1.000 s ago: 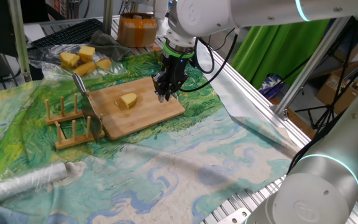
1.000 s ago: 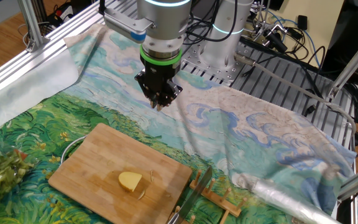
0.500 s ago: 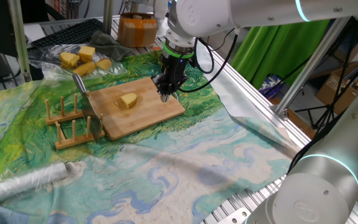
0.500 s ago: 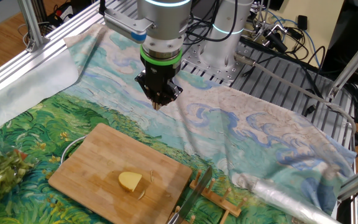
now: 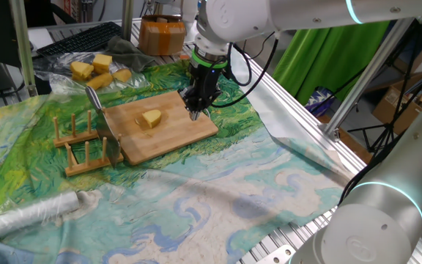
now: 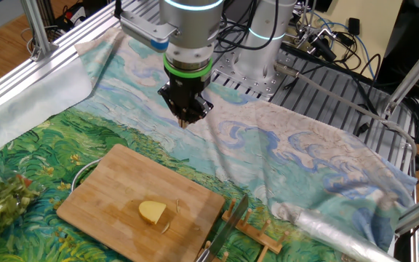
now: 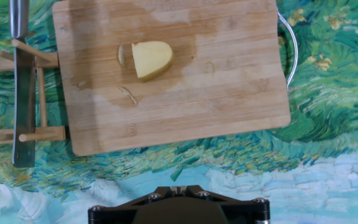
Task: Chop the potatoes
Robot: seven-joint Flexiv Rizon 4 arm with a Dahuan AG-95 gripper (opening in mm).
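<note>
Knife (image 7: pixel 21 81) rests on the wooden rack (image 7: pixel 17 93) at 9 o'clock of the wooden board (image 7: pixel 179 106), untouched. Potato piece (image 7: pixel 150 59) lies on the board toward 11 o'clock, flat cut face toward the knife, rounded end toward 3 o'clock; pale yellow, peeled, with a thin slice lying flat just off its cut side and a sliver just below. Uncut chunks (image 5: pixel 97 67) sit close together on the cloth-covered surface (image 6: pixel 282 153). The hand (image 6: pixel 186 120), slightly parted one second earlier, is now clenched on nothing and hangs above the cloth beyond the board's far edge. Judgement: chopping is barely begun; the knife must be fetched next.
</note>
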